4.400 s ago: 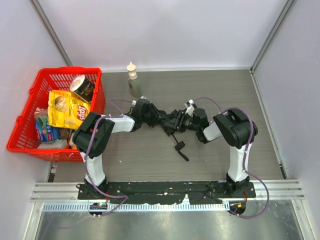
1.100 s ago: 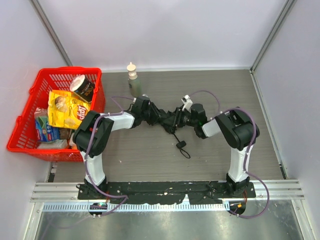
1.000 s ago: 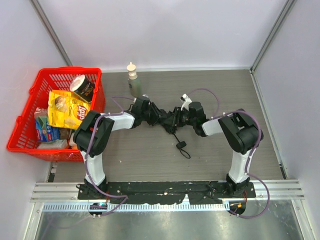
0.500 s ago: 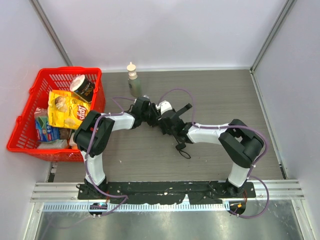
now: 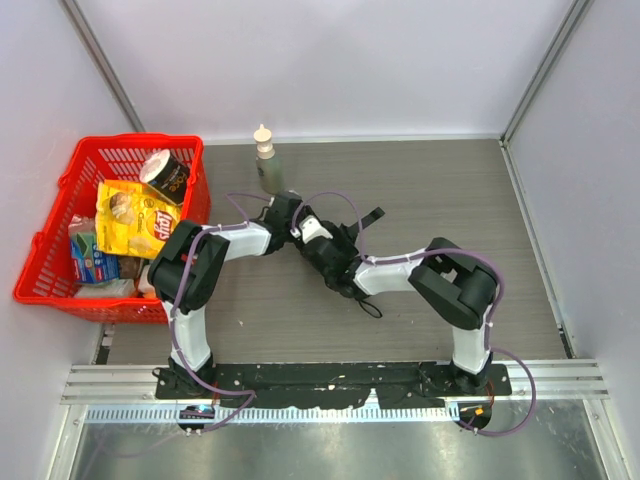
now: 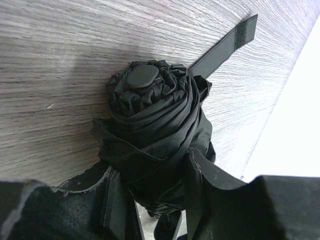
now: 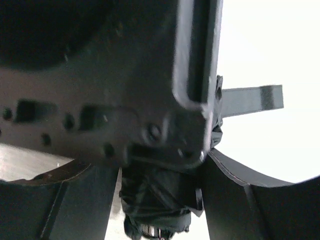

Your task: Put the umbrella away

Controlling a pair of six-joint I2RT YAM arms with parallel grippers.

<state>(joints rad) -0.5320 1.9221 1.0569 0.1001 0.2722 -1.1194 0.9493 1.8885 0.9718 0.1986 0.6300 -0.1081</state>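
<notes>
The umbrella (image 6: 155,125) is a rolled bundle of black fabric lying on the table, its round end cap (image 6: 142,77) facing the left wrist camera. Its closure strap (image 6: 225,47) sticks out loose, also seen from above (image 5: 372,215). My left gripper (image 6: 150,162) is shut on the bundle, with fabric pressed between both fingers. My right gripper (image 7: 162,180) stands open, one finger on each side of the umbrella (image 7: 160,205), close up against the left gripper's body (image 7: 100,100). From above, both grippers (image 5: 298,222) (image 5: 318,245) hide most of the umbrella. The wrist loop (image 5: 368,305) trails on the table.
A red basket (image 5: 60,240) holding snack bags and a can stands at the left edge. A small bottle (image 5: 266,160) stands behind the left gripper. White walls close the back and both sides. A metal rail (image 5: 340,380) runs along the near edge.
My right gripper has opened and made a quarter turn next to the left gripper, with its arm stretched across the middle. The left gripper has kept its hold.
</notes>
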